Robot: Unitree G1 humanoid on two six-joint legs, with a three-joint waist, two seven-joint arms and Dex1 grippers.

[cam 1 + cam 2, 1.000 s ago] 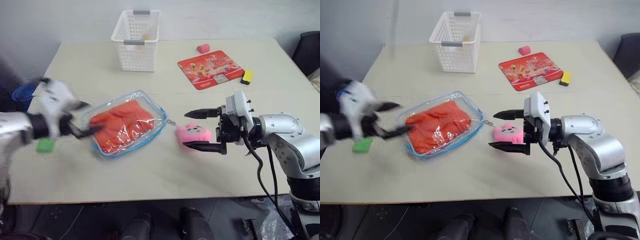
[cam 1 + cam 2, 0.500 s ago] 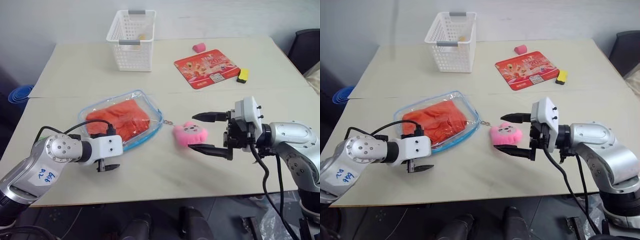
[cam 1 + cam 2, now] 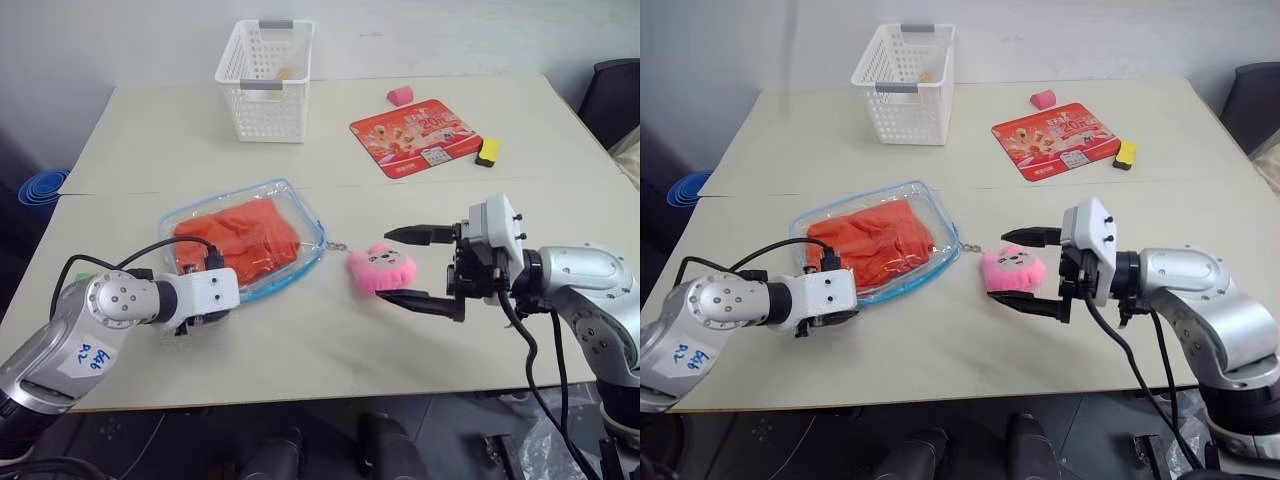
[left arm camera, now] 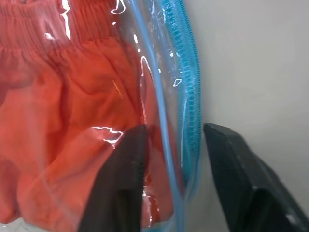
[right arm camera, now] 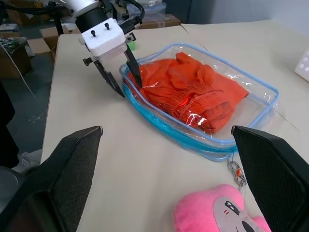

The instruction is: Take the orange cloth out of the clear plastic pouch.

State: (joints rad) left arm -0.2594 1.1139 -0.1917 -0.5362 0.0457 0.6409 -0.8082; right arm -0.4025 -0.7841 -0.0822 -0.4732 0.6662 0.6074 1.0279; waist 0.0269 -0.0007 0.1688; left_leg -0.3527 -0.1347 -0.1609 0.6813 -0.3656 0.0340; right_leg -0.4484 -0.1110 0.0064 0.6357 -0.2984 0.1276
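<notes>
Beige table under the robot carries everything. Near its left front lies the pouch, flat, with the cloth wholly inside. At the pouch's near corner the left end effector straddles the blue zip edge, one finger over the plastic, one outside, narrowed around it though not clearly clamped. The step in hand looks like pinning that corner; next the pouch needs opening so the cloth can be drawn out. The right end effector hovers spread wide beside the pink charm, which is chained to the pouch and sits between it and the opening. Well away at the back: basket, red card.
</notes>
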